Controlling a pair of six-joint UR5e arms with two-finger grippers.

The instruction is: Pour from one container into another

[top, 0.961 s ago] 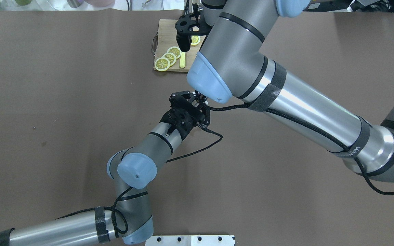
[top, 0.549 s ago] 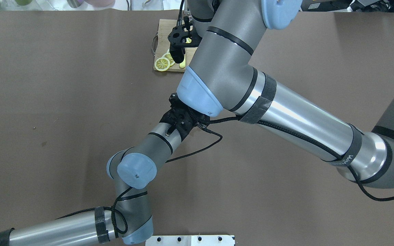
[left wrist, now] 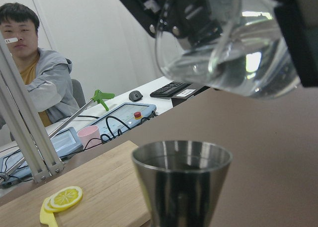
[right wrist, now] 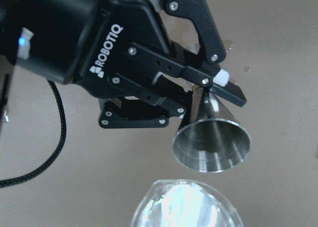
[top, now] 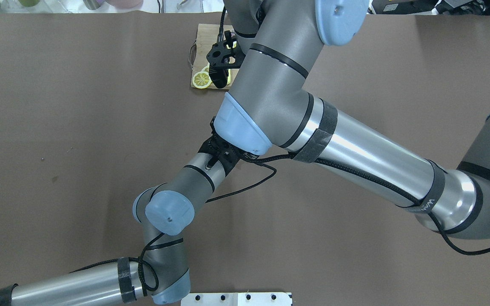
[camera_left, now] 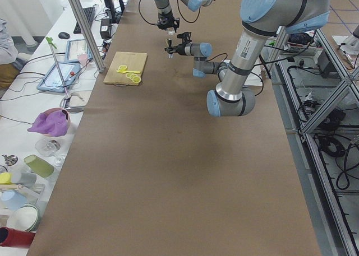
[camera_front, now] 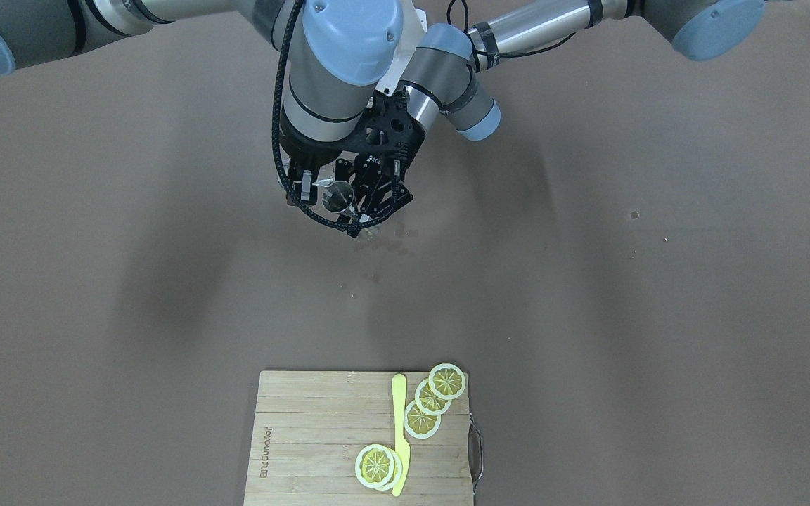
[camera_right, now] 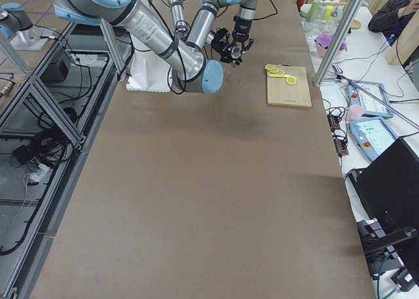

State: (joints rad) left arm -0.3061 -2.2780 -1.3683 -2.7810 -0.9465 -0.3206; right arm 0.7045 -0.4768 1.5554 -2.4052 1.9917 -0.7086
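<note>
Since a second ago the right arm point(top: 355, 153) has been moved slightly toward the bottom of the overhead view. Its elbow now covers the left end effector point(right wrist: 203, 95), which was then still exposed. The left arm point(top: 198, 174) has been kept where it was.

The left arm is stretched low over the middle of the table point(camera_front: 658, 316). A steel jigger point(right wrist: 211, 142) is clamped at its waist between the narrowly set fingers and held upright, mouth up. The right arm is folded high with its wrist pointed down. A glass beaker point(left wrist: 228, 53) of clear liquid is gripped in the right end effector point(left wrist: 241, 23). It is tilted and held just above the jigger's rim, apart from it.

A cutting board point(camera_front: 306, 436) with lemon slices point(camera_front: 422, 419) is seen well apart from both.
</note>
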